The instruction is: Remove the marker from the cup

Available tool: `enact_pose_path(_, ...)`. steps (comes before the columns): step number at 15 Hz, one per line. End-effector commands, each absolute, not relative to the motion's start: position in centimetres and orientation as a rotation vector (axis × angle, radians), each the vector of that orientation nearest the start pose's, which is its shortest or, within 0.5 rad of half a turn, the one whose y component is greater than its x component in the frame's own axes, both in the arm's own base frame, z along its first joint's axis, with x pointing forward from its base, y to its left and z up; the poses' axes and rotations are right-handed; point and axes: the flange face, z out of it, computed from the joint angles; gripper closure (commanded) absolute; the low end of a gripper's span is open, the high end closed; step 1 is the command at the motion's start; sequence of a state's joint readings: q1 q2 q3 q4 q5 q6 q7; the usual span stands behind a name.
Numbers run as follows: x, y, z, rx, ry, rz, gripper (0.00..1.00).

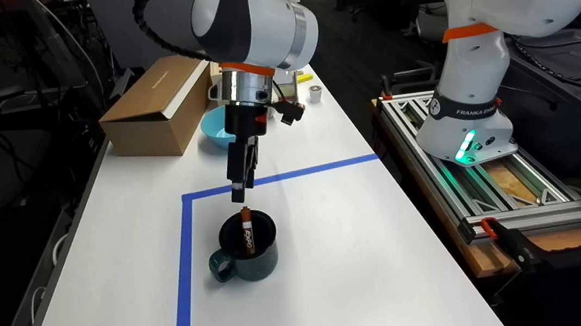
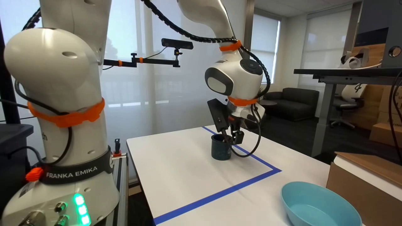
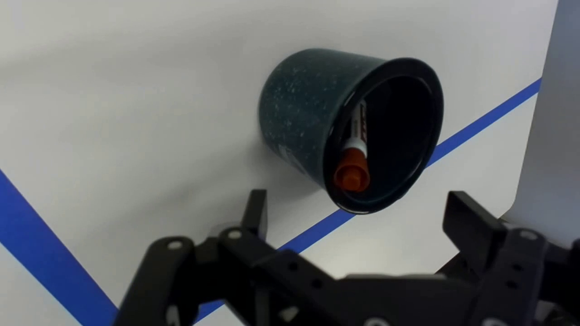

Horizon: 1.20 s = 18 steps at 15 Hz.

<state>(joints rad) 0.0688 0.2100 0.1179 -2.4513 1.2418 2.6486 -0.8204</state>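
marker (image 3: 356, 147): in the cup (image 1: 256, 268), orange end up, leaning on inner wall, cap by the rim
cup: upright on the worktop (image 1: 346, 266), inside the angle of blue tape (image 1: 185, 273), roughly midway between the edge by the robot base (image 1: 464, 129) and the edge opposite; handle toward that opposite edge
gripper (image 3: 362, 215): fingers (image 3: 257, 210) spread wide, nothing held; close by the cup's mouth, not touching the rim
bowl (image 2: 320, 204) and box (image 1: 152, 99): past the tape; box along the opposite edge, bowl just beside it
done: approach only, by my read; grasp not yet made
left: line up on the orange end, close on it, lift clear of the rim, set down; drop spot not stated
progress: early, marker removal all ahead
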Motion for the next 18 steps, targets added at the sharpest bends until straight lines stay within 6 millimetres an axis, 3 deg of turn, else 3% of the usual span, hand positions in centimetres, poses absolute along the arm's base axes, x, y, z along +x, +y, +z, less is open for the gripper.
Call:
enact_pose_path(1,47.2,7.1,19.6,-2.575,0.164,-0.229,0.00)
enact_pose_path(3,47.3,7.3,19.2,-2.573,0.164,-0.220,0.00)
enact_pose_path(4,47.3,7.4,19.0,-2.573,0.164,-0.219,0.13)
enact_pose_path(7,47.4,7.7,18.9,-2.569,0.165,-0.219,0.23)
enact_pose_path(10,47.5,7.9,19.0,-2.563,0.173,-0.228,0.03)
enact_pose_path(15,47.6,8.0,19.1,-2.561,0.179,-0.242,0.40)
enact_pose_path(18,47.7,8.1,19.2,-2.556,0.182,-0.246,0.45)
